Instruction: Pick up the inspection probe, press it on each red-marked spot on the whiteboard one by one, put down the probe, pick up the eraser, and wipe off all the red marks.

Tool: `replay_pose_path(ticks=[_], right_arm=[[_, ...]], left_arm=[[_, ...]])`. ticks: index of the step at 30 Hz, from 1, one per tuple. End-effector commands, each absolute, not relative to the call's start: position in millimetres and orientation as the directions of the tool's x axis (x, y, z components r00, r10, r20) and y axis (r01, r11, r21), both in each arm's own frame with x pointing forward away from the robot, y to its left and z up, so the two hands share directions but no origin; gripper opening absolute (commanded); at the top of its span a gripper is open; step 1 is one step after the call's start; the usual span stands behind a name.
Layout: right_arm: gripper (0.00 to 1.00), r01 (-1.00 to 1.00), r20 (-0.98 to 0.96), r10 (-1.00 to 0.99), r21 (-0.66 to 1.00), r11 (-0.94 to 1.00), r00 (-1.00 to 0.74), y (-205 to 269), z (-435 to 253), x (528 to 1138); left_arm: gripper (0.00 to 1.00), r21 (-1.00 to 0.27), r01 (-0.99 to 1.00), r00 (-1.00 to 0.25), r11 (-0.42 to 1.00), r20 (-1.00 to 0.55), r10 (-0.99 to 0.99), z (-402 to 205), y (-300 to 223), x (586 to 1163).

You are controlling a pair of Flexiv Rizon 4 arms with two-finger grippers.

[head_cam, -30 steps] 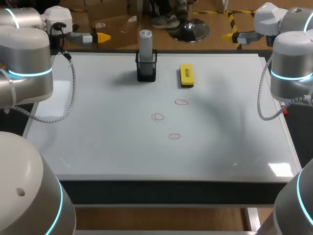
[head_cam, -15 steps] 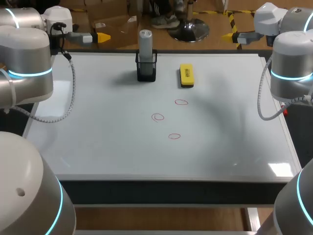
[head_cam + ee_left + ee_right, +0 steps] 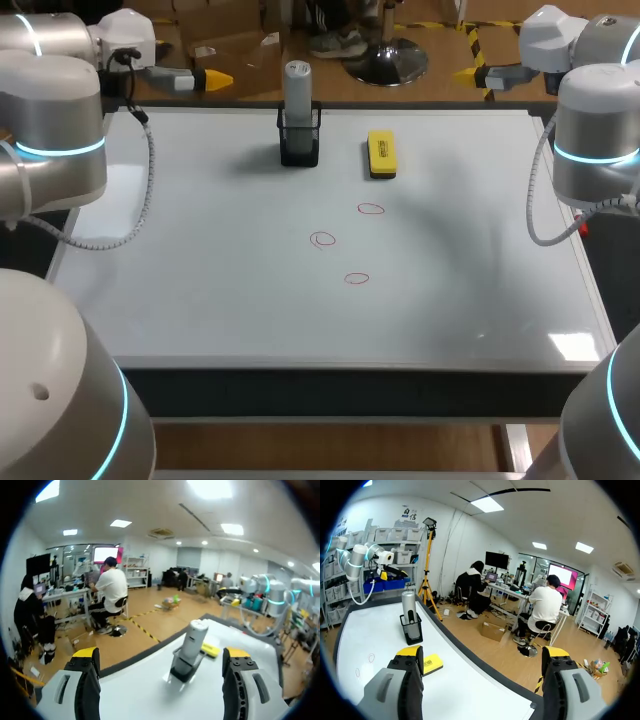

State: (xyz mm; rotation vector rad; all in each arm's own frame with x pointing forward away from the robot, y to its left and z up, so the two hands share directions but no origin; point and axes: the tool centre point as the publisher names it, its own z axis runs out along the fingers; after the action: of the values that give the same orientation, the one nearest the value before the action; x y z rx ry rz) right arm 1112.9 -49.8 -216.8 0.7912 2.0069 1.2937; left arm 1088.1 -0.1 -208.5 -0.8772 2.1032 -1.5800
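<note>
The grey inspection probe point(image 3: 297, 88) stands upright in a black holder point(image 3: 299, 143) at the back of the whiteboard point(image 3: 200, 290). A yellow eraser point(image 3: 381, 154) lies to its right. Three red circles point(image 3: 371, 209) point(image 3: 322, 239) point(image 3: 357, 278) are drawn mid-board. My left gripper point(image 3: 205, 77) hovers open off the back left edge, pointing at the probe point(image 3: 193, 636), which is well ahead between its fingers, with the eraser point(image 3: 210, 650) beyond it. My right gripper point(image 3: 470, 73) is open past the back right corner; the probe point(image 3: 408, 609) and eraser point(image 3: 433, 663) lie off to its side.
The board's back edge point(image 3: 420, 106) runs just under both grippers. Each arm's grey elbow point(image 3: 55, 130) point(image 3: 598, 140) hangs over a side edge of the board. Cables loop from the arms along the left point(image 3: 148, 200) and right point(image 3: 535, 215) margins.
My left gripper has shifted slightly to the right, toward the probe. The right arm and the things on the board have not moved.
</note>
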Motion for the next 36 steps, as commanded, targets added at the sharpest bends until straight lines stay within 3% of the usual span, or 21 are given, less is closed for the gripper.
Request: replay_pose_path(ticks=[1, 10, 20, 36], right_arm=[[1.00, 0.153, -0.174, 0.755, 0.927, 0.342, -0.632, -50, -217, 1113], [1.00, 0.153, -0.174, 0.755, 0.927, 0.342, -0.632, -50, -217, 1113], [1.00, 0.153, -0.174, 0.755, 0.927, 0.342, -0.632, -50, -217, 1113], [1.00, 0.153, -0.174, 0.755, 0.927, 0.342, -0.632, -50, -217, 1113]], left_arm=[[1.00, -0.977, -0.145, -0.825, 0.159, 0.031, -0.564, -211, 2, 1092], [1.00, -0.992, -0.004, -0.937, 0.128, -0.041, -0.348, -206, -21, 1098], [1.00, -0.999, -0.032, -0.990, 0.036, 0.027, -0.142, -214, -58, 1107], [1.00, -0.998, -0.062, -0.998, -0.002, 0.062, -0.014, -230, -114, 1112]])
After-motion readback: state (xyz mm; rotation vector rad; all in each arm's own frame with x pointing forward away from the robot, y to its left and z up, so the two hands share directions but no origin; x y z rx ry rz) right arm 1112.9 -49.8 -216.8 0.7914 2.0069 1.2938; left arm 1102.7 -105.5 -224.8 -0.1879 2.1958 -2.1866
